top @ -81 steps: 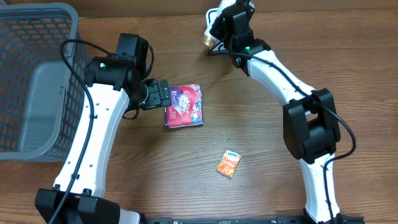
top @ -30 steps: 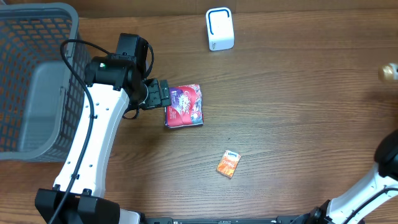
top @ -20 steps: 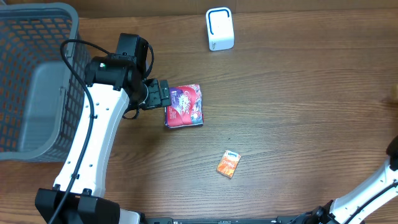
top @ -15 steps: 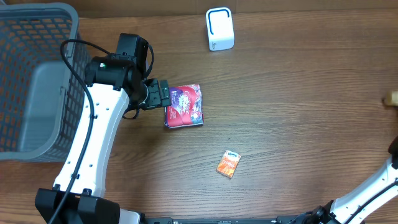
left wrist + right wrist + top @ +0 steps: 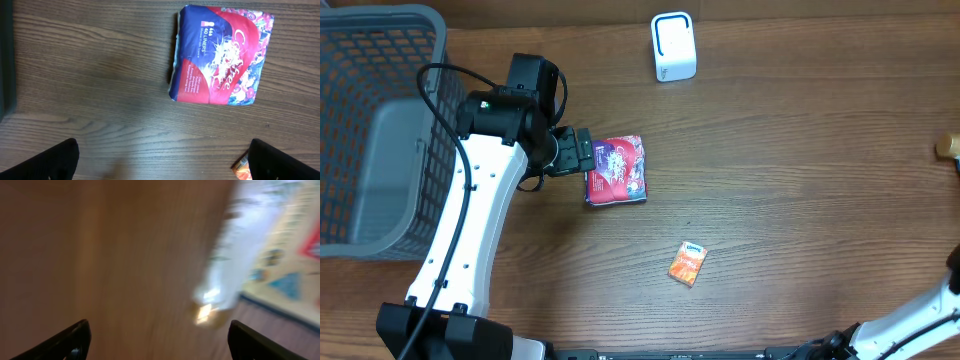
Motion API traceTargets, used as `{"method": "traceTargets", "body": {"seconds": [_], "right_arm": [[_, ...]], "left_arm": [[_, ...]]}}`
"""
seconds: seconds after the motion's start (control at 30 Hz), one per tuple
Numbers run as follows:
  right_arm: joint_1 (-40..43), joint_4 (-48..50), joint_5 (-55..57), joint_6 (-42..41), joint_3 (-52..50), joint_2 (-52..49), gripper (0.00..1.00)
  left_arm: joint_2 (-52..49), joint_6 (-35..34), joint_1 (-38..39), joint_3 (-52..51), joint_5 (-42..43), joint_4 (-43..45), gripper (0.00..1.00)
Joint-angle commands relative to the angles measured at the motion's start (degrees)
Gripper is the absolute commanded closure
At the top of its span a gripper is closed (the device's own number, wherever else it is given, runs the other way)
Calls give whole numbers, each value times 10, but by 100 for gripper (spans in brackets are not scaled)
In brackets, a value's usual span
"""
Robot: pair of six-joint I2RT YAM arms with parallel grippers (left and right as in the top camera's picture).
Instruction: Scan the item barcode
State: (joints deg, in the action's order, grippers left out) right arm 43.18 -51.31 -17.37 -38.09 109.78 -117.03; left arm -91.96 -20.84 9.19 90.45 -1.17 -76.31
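Note:
A white barcode scanner (image 5: 673, 47) stands at the back of the table. A red and blue liner pack (image 5: 616, 171) (image 5: 220, 55) lies flat, with my left gripper (image 5: 582, 155) (image 5: 165, 165) just left of it, open and empty. A small orange packet (image 5: 687, 264) (image 5: 242, 167) lies nearer the front. A small tan item (image 5: 947, 147) shows at the right edge of the overhead view. My right gripper (image 5: 160, 342) is open with nothing between its fingers; its view is blurred, with a pale, gold-tipped thing (image 5: 220, 275) ahead of the jaws.
A grey mesh basket (image 5: 375, 130) fills the left side of the wooden table (image 5: 800, 200). The right arm's lower links show at the bottom right edge of the overhead view.
My right gripper has opened wide. The tan item at the right edge has dropped lower in the overhead view. The left arm, pack and packet have not moved.

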Motion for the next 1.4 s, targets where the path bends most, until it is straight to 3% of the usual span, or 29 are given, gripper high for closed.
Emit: {"method": "traceTargets", "body": {"seconds": [0.0,0.27,0.6,0.83,0.97,1.17,1.27,1.37], "right_arm": [[-23,-22,-272,82,10,56,10],[-169,-196,-311,229,9,73,7],[-435,-261,-90,248,1,68,0],[-589,-126,-103,182,-89,63,0],[-650,-5,-103,127,-159,63,14],[-722,154,-74,32,-261,62,18],[-745,177,-19,21,-290,62,16],[-750,141,38,21,-290,65,2]], "left_arm": [[1,-6,2,4,-5,1,0],[1,-6,2,4,-5,1,0],[1,-6,2,4,-5,1,0],[1,-6,2,4,-5,1,0],[1,-6,2,4,-5,1,0],[1,-6,2,4,-5,1,0],[1,-6,2,4,-5,1,0],[1,-6,2,4,-5,1,0]]}}
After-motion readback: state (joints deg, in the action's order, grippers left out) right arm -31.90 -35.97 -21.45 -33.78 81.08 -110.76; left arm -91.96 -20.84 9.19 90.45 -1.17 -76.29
